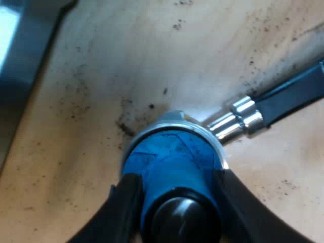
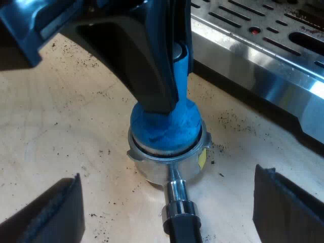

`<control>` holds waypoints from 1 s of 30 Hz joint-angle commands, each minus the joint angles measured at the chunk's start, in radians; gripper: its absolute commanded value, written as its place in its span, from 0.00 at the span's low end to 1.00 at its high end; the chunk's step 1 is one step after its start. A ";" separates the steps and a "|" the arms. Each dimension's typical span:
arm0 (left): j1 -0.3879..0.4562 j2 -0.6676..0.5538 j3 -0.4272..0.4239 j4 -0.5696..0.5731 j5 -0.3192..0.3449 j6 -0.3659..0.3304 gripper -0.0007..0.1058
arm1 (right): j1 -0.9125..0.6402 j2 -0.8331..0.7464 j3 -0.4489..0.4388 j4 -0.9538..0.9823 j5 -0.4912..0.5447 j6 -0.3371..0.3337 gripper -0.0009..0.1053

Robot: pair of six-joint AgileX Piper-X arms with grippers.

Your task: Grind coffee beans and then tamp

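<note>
Tamping: left hand grips blue tamper seated in holder.
It should press level and straight; right hand released, astride the handle.

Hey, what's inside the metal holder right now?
The blue tamper sits in the metal holder, clamped by the left gripper. Whatever lies beneath the tamper is covered.

A pale wooden tabletop lies under the left gripper, its grain lit by soft, even light with a brighter sheen just beyond the gripper, and dark coffee grounds speckle the wood, thickest close ahead of the gripper and sparser farther out.
</note>
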 commanded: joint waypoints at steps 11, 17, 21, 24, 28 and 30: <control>-0.001 0.034 0.023 -0.005 -0.007 -0.010 0.01 | 0.001 -0.008 -0.001 0.000 0.005 -0.001 0.67; -0.001 0.068 0.023 -0.039 0.013 -0.010 0.01 | 0.001 -0.008 -0.001 0.000 0.005 -0.001 0.67; -0.001 0.074 0.035 -0.041 0.013 -0.010 0.01 | 0.001 -0.008 -0.001 0.000 0.005 -0.001 0.67; -0.001 0.074 0.071 -0.044 0.015 -0.010 0.01 | 0.001 -0.008 -0.001 0.000 0.005 -0.001 0.67; -0.001 0.074 0.142 -0.059 0.023 -0.010 0.01 | 0.001 -0.008 -0.001 0.000 0.005 -0.001 0.67; -0.001 0.074 0.159 -0.067 0.023 -0.010 0.01 | 0.001 -0.008 -0.001 0.000 0.005 -0.001 0.67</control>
